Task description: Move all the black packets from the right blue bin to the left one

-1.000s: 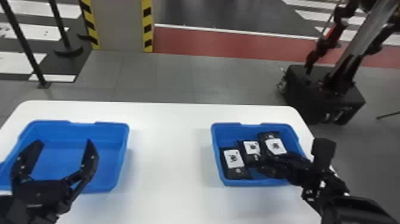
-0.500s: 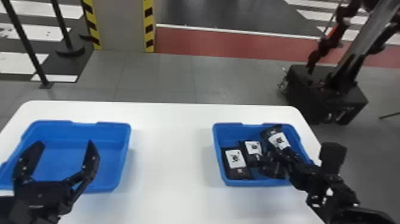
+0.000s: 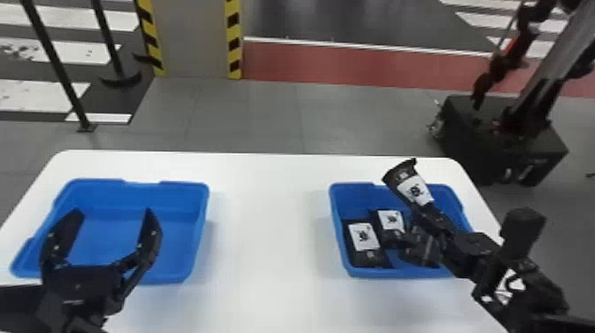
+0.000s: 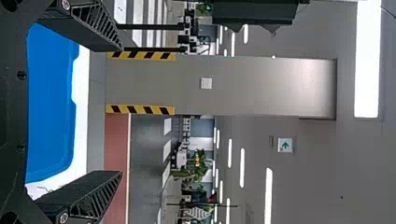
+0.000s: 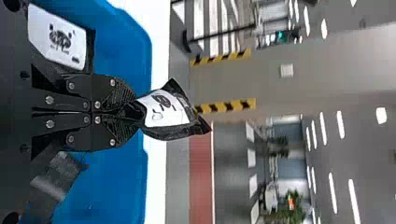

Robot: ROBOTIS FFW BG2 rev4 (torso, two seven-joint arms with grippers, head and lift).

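Over the right blue bin [image 3: 335,234], my right gripper [image 3: 426,212] is shut on one end of a black packet [image 3: 414,188], whose white-labelled part sticks up above the bin's back rim. In the right wrist view the gripper [image 5: 133,112] pinches the crumpled end of this packet [image 5: 170,114]. Inside the right bin lie a labelled packet [image 3: 364,239] at the left, another [image 3: 391,221] beside it, and a dark one [image 3: 420,252] partly under the arm. My left gripper [image 3: 113,217] stands open above the left blue bin [image 3: 133,230]; in its wrist view, the gripper [image 4: 122,112] holds nothing.
Both bins stand on a white table [image 3: 265,230], with a wide stretch of tabletop between them. Beyond the table's back edge are a striped pillar [image 3: 190,40] and, at the right, a black wheeled base [image 3: 500,141] on the floor.
The right gripper has lifted the back-right packet up out of the bin, tilting it from lying flat to raised. The other packets and the left arm look unmoved.
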